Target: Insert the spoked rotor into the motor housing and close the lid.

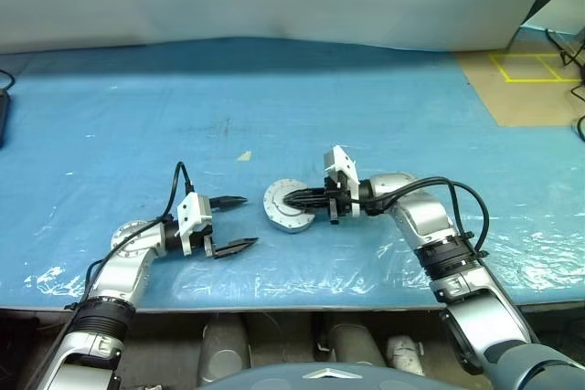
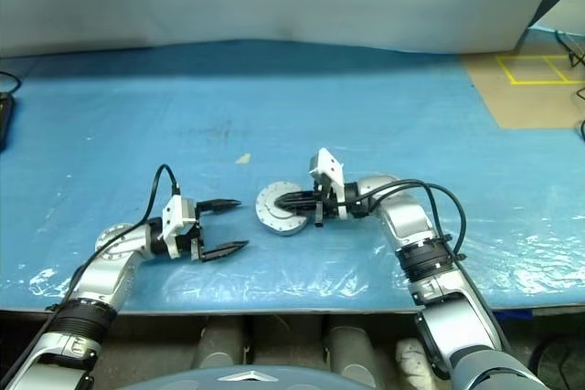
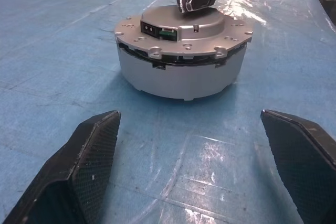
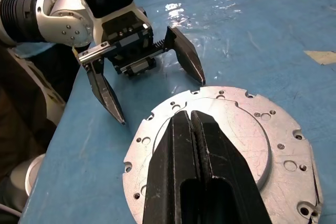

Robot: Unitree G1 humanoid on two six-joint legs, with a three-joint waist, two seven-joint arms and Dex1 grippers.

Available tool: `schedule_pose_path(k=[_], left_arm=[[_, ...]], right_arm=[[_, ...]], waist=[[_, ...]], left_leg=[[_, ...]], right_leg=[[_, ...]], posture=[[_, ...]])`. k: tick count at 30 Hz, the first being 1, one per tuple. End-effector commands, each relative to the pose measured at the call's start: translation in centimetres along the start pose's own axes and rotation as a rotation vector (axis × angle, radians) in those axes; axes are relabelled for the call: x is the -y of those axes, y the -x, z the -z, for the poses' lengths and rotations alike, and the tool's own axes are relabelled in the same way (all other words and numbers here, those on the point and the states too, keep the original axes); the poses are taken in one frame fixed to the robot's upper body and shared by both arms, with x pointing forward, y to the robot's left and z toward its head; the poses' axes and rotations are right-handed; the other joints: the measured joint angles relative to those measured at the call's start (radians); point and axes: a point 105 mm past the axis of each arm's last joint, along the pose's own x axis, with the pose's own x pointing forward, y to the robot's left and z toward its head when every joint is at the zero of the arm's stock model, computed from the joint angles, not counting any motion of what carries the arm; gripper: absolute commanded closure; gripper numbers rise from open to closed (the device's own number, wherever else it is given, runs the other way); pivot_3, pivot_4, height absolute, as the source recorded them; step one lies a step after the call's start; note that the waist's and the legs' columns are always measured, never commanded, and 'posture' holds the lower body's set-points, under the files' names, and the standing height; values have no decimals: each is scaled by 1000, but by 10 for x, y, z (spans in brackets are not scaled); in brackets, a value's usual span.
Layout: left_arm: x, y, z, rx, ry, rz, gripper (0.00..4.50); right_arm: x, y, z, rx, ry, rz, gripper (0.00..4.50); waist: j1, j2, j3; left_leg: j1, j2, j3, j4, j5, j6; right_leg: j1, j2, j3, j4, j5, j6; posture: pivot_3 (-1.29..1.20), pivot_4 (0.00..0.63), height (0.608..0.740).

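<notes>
Grey lid (image 3: 181,27) seated on motor housing (image 3: 181,74) mid-table (image 1: 366,98), right pincer (image 4: 195,129) pressed together flat on top, left pincer (image 1: 234,223) spread wide just beside it, facing its side.

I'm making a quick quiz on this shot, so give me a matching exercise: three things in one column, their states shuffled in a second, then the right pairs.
Things:
1. left gripper
2. right gripper
3. lid

States:
A. fingers shut, over the lid's smooth face
B. sitting on the motor housing
C. fingers wide apart, nothing between them

Pairs: 1-C, 2-A, 3-B
</notes>
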Motion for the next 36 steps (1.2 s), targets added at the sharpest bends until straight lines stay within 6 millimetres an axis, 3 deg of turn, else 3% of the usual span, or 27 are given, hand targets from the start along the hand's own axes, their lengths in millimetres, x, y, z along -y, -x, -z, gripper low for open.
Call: schedule_pose_path(k=[1,9,20,23,31,36], left_arm=[[-3,4,-6,13,-18,-13,0],[-2,2,-6,14,-16,-8,0],[-2,1,-6,15,-19,0,0],[-2,1,-6,17,-16,2,0],[-1,0,-5,15,-11,1,0],[0,0,-4,12,-9,2,0]], right_arm=[[1,0,18,-63,14,22,4482],[-2,3,34,-164,84,7,4482],[-1,7,-22,24,139,15,4482],[-3,8,-23,17,131,-1,3904],[-1,3,-18,-3,155,18,1242],[3,3,-15,-7,156,37,1242]], waist=[[0,0,0],[0,-1,-1],[0,-1,-2],[0,-1,-2],[0,-1,-2],[0,-1,-2]], left_leg=[[0,0,0,0,0,0],[4,0,0,0,-1,1],[3,0,0,-1,-2,3],[0,0,0,-1,-2,3],[-1,0,0,-1,-2,3],[-1,0,0,-1,-2,3]], right_leg=[[0,0,0,0,0,0],[4,0,0,0,0,0],[3,0,0,-2,0,0],[0,0,0,-1,0,0],[-1,0,0,-1,0,0],[-1,0,0,-1,0,0]], posture=[[0,150,740],[0,150,740],[0,150,740],[0,150,740],[0,150,740],[0,150,740]])
